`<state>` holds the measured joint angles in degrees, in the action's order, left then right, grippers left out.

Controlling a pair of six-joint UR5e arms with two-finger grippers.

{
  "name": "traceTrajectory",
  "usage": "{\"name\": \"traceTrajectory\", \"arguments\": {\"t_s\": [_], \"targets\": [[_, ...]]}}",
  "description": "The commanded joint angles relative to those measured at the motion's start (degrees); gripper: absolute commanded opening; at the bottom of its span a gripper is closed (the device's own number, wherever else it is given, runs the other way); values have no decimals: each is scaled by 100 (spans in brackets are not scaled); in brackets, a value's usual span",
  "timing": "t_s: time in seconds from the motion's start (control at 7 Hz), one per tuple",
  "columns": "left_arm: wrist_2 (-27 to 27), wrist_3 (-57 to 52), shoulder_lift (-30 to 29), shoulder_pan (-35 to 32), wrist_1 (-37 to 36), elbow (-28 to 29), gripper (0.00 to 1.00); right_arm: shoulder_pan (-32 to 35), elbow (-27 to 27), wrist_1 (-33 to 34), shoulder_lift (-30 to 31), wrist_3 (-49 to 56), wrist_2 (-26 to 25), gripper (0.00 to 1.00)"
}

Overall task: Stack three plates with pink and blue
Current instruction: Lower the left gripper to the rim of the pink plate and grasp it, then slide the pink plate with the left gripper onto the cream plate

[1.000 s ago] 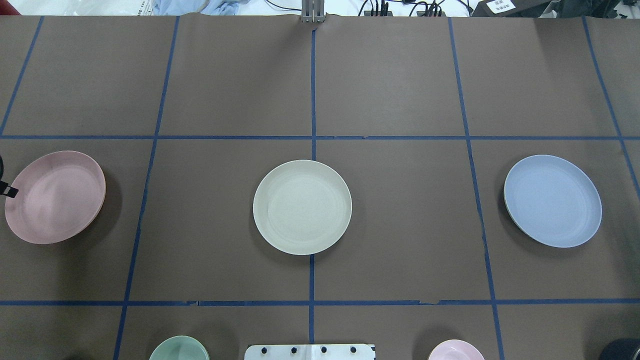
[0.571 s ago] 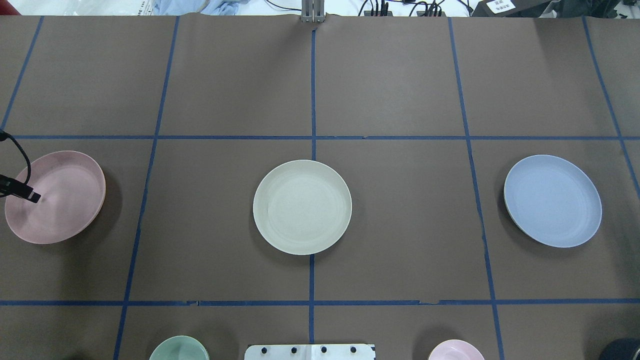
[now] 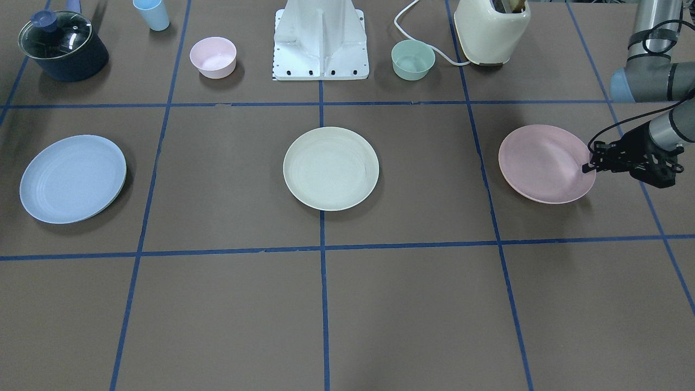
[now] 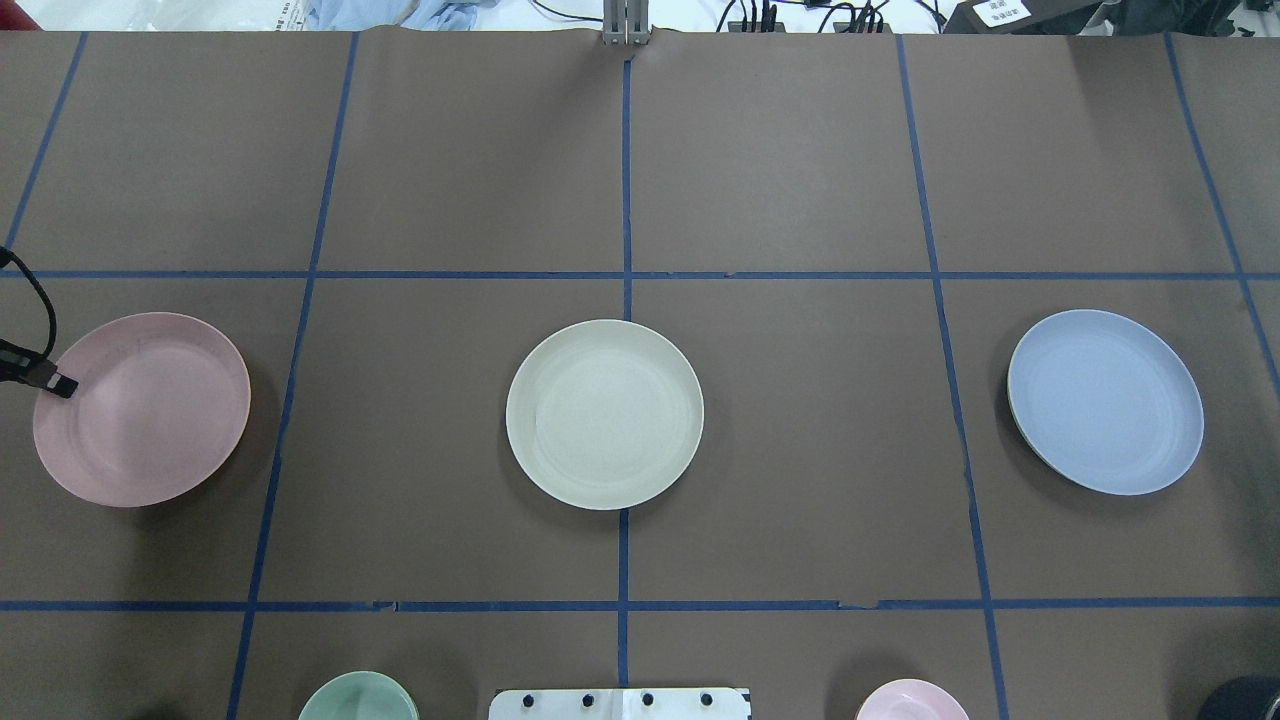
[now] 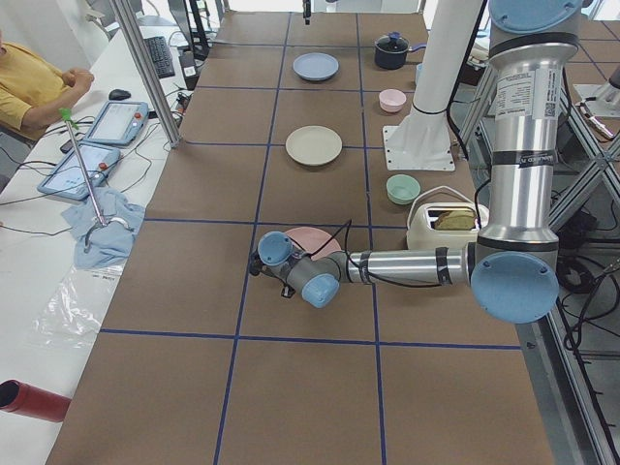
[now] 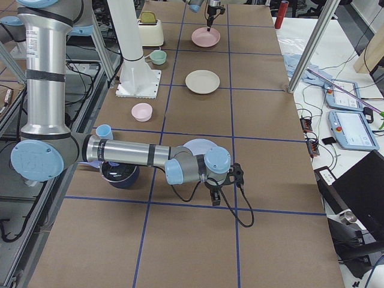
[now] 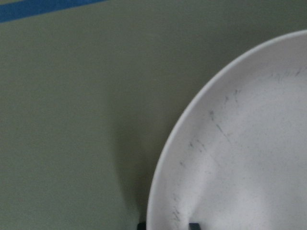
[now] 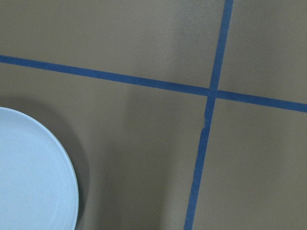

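Note:
The pink plate is at the table's left with its rim between the fingers of my left gripper. The gripper is shut on that rim and holds the plate slightly raised. The front-facing view shows the same grip on the pink plate, and the left wrist view shows the rim close up. The cream plate lies at the centre. The blue plate lies at the right. My right gripper hangs beside the blue plate, open.
Along the robot's side stand a green bowl, a small pink bowl, a light blue cup, a lidded dark pot, a cream toaster and the white robot base.
My left gripper came in from the left edge onto the pink plate's rim. The plate has since shifted right, toward the cream plate, and looks slightly raised. The other plates have not moved.

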<state>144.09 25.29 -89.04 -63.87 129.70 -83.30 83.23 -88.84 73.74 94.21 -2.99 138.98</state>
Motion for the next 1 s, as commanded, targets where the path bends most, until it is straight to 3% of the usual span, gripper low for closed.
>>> {"name": "traceTrajectory", "arguments": {"t_s": [0.0,0.29,0.43,0.57,0.86], "targets": [[285,1765,-418,6,-128,-867,0,0,-1,-9,-8,0,-2,100],[226,3771,-1007,1115,-102,-1615,0,-9,-1,-9,-52,0,-2,100],[103,4869,-1741,1740,-102,-1619,0,-44,-10,-9,-78,9,-2,100],[-533,5602,-2218,2495,-102,-1619,0,-114,-19,-9,-78,9,-2,100],[-1091,5794,-2565,3011,-94,-1479,0,-141,-2,-9,-78,9,-2,100]]}}
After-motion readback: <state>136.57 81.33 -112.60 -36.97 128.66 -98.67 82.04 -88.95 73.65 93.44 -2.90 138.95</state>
